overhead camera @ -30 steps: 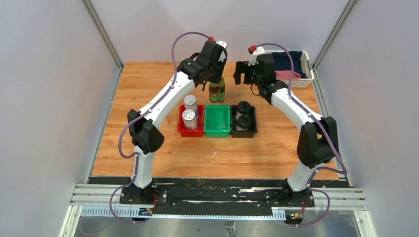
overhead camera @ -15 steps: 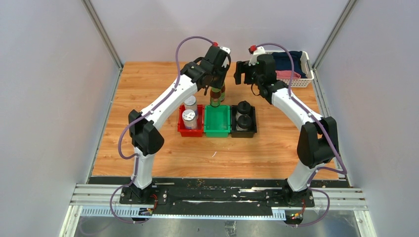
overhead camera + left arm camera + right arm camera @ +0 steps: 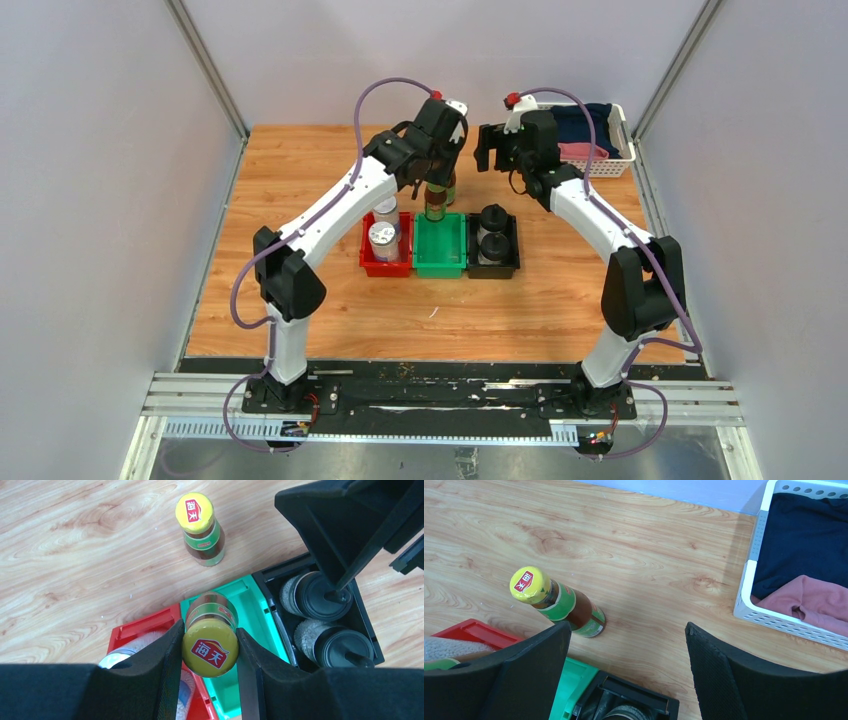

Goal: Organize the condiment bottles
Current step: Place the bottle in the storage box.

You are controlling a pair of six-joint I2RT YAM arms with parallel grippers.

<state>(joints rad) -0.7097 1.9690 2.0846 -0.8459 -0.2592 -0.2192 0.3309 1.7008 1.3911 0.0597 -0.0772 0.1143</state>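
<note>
My left gripper (image 3: 210, 647) is shut on a brown bottle with a yellow cap (image 3: 210, 642) and holds it above the far end of the green bin (image 3: 252, 625). In the top view the held bottle (image 3: 435, 203) hangs under the left gripper (image 3: 436, 180). The second brown bottle (image 3: 200, 527) stands on the table behind the bins, also in the right wrist view (image 3: 556, 602). Two silver-lidded jars (image 3: 382, 232) sit in the red bin (image 3: 368, 262). Two black-capped bottles (image 3: 320, 615) sit in the black bin (image 3: 510, 262). My right gripper (image 3: 626, 660) is open and empty, raised at the back (image 3: 498, 148).
A white basket (image 3: 625, 155) with dark and pink cloth stands at the back right corner, also in the right wrist view (image 3: 749, 585). Grey walls enclose the wooden table (image 3: 300, 170) on three sides.
My left gripper has lifted one brown bottle away from the other and carried it toward me, over the green bin's far end. The right arm has not moved.
</note>
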